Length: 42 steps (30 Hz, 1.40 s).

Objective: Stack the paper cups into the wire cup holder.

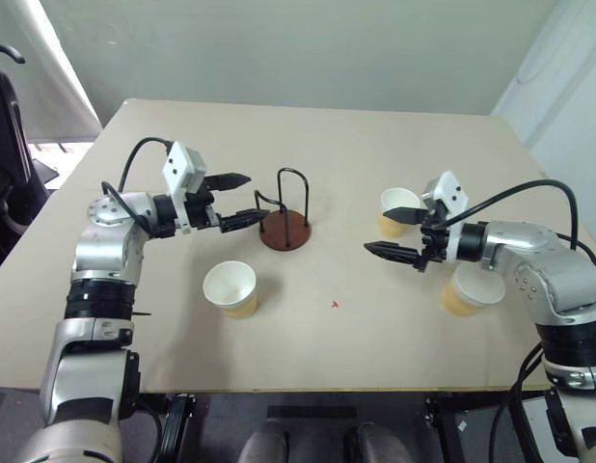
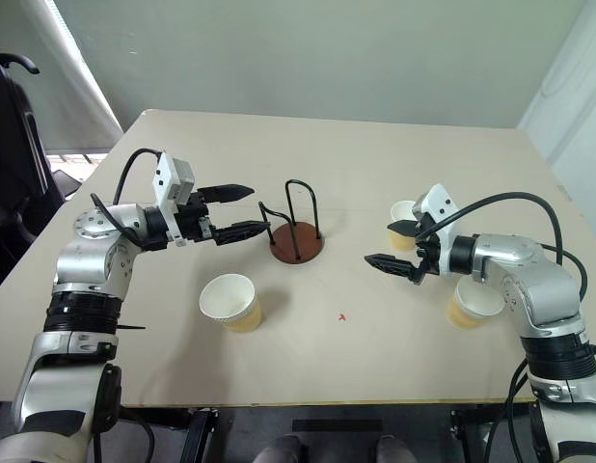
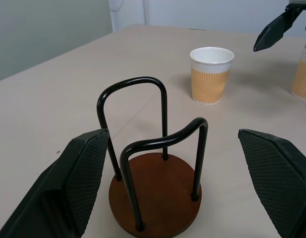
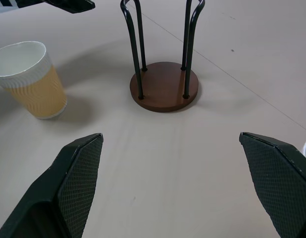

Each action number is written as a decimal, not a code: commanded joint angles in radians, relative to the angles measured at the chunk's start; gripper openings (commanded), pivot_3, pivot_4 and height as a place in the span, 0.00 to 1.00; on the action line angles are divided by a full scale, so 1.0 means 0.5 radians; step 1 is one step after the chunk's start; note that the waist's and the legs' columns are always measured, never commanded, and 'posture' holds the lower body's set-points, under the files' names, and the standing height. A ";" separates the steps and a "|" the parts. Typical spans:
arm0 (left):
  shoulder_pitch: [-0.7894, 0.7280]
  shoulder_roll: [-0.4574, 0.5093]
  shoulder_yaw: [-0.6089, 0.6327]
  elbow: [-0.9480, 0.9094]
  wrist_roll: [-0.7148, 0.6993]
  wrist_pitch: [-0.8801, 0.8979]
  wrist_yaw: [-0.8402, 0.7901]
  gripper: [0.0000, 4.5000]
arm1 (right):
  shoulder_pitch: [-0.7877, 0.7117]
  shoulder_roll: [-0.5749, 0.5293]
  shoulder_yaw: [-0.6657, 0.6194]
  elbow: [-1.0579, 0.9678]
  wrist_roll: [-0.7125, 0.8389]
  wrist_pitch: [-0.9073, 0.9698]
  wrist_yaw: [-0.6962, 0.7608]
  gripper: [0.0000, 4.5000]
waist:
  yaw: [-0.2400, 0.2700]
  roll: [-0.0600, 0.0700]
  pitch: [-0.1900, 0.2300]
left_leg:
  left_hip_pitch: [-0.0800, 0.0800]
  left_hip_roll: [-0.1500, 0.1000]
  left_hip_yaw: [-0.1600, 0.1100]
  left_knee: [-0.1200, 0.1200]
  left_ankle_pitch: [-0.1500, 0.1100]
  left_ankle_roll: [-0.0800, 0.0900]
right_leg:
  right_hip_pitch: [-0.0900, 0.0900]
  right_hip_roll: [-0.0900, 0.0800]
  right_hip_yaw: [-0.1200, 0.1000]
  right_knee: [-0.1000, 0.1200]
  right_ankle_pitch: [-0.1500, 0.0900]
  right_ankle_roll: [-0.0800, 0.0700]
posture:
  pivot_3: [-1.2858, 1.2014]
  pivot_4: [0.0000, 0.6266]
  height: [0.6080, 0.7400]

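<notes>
The wire cup holder (image 1: 285,231), a reddish-brown disc with black wire loops, stands at the table's middle with nothing in it. My left gripper (image 1: 257,197) hovers open just left of it, pointing at the loops. My right gripper (image 1: 376,231) is open farther right, aimed toward the holder. Three paper cups stand upright. One (image 1: 230,287) is in front of the holder. A second (image 1: 394,200) sits just behind my right gripper's fingers. The third (image 1: 467,295) is partly under my right forearm. The left wrist view frames the holder (image 3: 155,198) between the open fingers.
The beige table (image 1: 337,145) is bare behind the holder. A small red mark (image 1: 335,305) lies on it near the front. Black cables loop over both arms. A dark chair (image 1: 7,116) stands off the left edge.
</notes>
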 commanded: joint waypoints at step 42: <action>-0.246 -0.076 -0.007 0.401 0.247 -0.449 0.153 1.00 | -0.033 -0.031 -0.057 -0.051 0.018 0.008 -0.047 0.99 | 0.003 0.000 0.000 | 0.000 0.000 0.000 -0.001 0.000 0.000 | -0.002 0.000 0.001 0.000 0.000 0.000 | 0.52 0.24 1.00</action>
